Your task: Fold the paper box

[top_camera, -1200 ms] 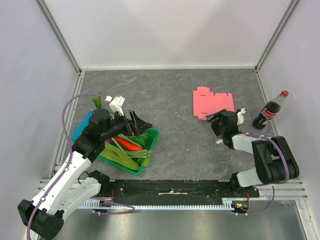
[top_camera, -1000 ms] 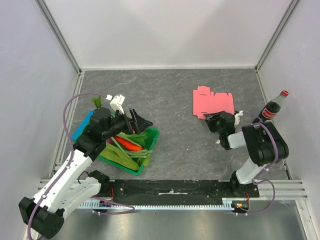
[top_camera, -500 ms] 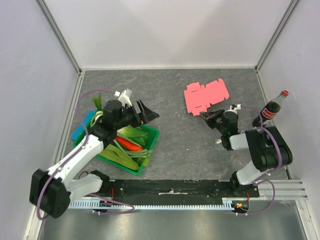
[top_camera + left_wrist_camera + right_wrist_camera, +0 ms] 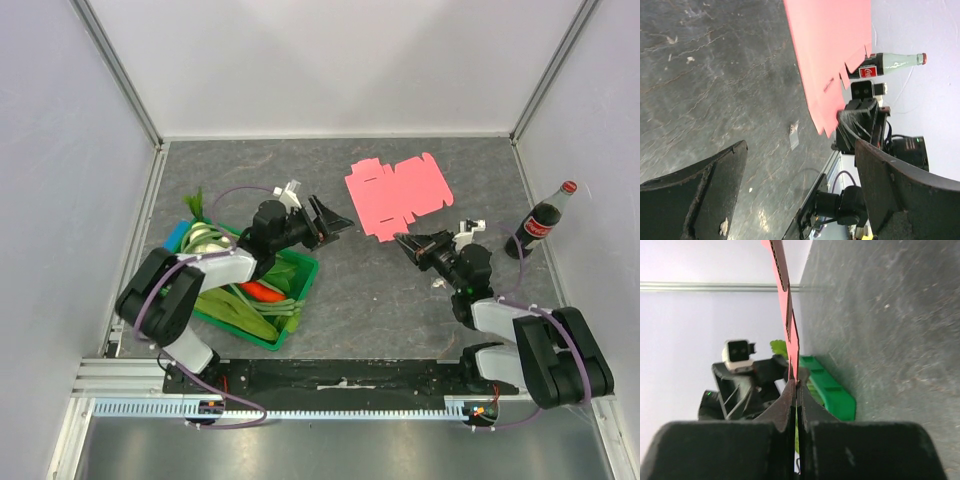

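Note:
The paper box (image 4: pixel 400 192) is a flat pink cut-out with flaps, held up over the back middle-right of the table. My right gripper (image 4: pixel 401 240) is shut on its near edge. In the right wrist view the card (image 4: pixel 788 320) runs edge-on up from the pinched fingertips (image 4: pixel 796 385). My left gripper (image 4: pixel 338 224) hovers open just left of the cut-out, pointing at it, with nothing between its fingers. The left wrist view shows the pink sheet (image 4: pixel 832 45) ahead of the wide-open left gripper (image 4: pixel 800 190), and the right gripper behind it.
A green crate (image 4: pixel 297 308) of vegetables sits at the front left under the left arm, its rim also seen in the right wrist view (image 4: pixel 832 390). A cola bottle (image 4: pixel 540 220) stands at the right wall. A blue object (image 4: pixel 176 237) lies left of the crate.
The right gripper closed on the paper box's near edge and pulled it leftward. The left arm swung right from above the crate toward the box, its gripper still open.

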Action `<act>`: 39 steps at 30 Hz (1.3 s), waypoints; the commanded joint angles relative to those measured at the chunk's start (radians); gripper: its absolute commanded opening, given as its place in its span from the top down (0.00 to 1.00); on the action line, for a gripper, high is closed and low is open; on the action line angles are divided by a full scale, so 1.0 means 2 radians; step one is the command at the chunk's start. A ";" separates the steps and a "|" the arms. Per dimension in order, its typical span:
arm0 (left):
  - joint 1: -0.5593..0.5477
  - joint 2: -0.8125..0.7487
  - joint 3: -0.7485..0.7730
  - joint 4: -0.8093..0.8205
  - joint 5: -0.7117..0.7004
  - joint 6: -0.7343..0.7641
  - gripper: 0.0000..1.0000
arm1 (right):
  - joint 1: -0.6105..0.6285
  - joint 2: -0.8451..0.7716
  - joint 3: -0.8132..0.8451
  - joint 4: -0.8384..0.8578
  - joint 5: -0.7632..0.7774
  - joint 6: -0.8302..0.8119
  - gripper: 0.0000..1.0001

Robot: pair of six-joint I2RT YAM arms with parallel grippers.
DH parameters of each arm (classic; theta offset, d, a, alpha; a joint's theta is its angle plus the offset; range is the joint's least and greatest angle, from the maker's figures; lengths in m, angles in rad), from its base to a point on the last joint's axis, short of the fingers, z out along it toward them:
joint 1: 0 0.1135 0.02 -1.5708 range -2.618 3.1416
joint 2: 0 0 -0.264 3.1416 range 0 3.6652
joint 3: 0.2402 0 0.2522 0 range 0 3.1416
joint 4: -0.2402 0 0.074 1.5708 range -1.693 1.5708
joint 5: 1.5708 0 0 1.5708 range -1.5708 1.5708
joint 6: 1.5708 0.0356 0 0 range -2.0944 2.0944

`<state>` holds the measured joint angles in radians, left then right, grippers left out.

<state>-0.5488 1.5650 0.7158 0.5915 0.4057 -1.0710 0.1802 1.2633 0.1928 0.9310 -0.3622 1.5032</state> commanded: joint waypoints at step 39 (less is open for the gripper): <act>-0.011 -0.206 0.072 -0.336 -0.042 0.170 0.27 | 0.146 -0.040 0.141 -0.239 0.091 -0.147 0.15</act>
<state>-0.5724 1.2121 0.9272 -0.2012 0.3408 -0.6125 0.4610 1.1633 0.7048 -0.0555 -0.1860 0.7654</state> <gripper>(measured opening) 0.688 0.872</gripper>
